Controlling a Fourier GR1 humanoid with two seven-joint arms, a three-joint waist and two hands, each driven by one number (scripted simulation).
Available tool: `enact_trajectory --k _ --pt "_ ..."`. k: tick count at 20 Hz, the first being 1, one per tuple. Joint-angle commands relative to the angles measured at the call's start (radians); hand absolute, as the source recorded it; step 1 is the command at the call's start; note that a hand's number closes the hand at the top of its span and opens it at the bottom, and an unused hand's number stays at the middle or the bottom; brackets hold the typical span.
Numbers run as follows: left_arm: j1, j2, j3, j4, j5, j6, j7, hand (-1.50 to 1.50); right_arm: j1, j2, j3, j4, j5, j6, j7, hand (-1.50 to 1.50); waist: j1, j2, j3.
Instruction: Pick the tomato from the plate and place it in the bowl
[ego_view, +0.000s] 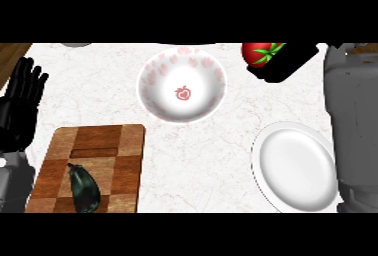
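The right hand is curled round the tomato near the counter's far edge, just to the right of the bowl and not over it. The tomato's green stalk points towards the fingers. The white plate lies nearer, well apart from the tomato. The left hand rests wide open at the left edge, fingers up. An aubergine lies on the wooden chopping board.

The desk looks like pale stone. The board is wood. The plate and bowl are smooth and shiny.
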Motion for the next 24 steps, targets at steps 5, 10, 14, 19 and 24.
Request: enact_trajectory --k 5,10,14,19,24 --pt "-0.01 -0.01 0.001 0.015 -0.014 0.004 -0.007 0.0 -0.006 0.16 0.129 0.205 0.106 -0.162 -0.022 1.5 -0.003 0.001 0.001" --pt "0.01 -0.01 -0.004 -0.096 -0.001 0.014 0.072 0.0 -0.065 0.196 0.185 0.412 0.194 -0.307 -0.056 1.5 0.012 0.001 0.001" --pt "-0.033 -0.031 -0.023 -0.016 -0.024 0.016 0.033 0.0 -0.053 0.197 0.247 0.589 0.267 -0.415 -0.104 1.5 0.013 0.008 0.001" --pt "-0.055 -0.033 -0.019 0.044 -0.051 0.027 -0.008 0.0 -0.056 0.198 0.225 0.75 0.123 -0.605 -0.084 -1.5 0.022 0.011 0.001" --pt "-0.066 -0.062 -0.052 0.028 -0.055 0.024 -0.006 0.0 -0.067 0.198 0.178 0.832 -0.066 -0.726 -0.223 -1.5 0.046 0.018 0.002"
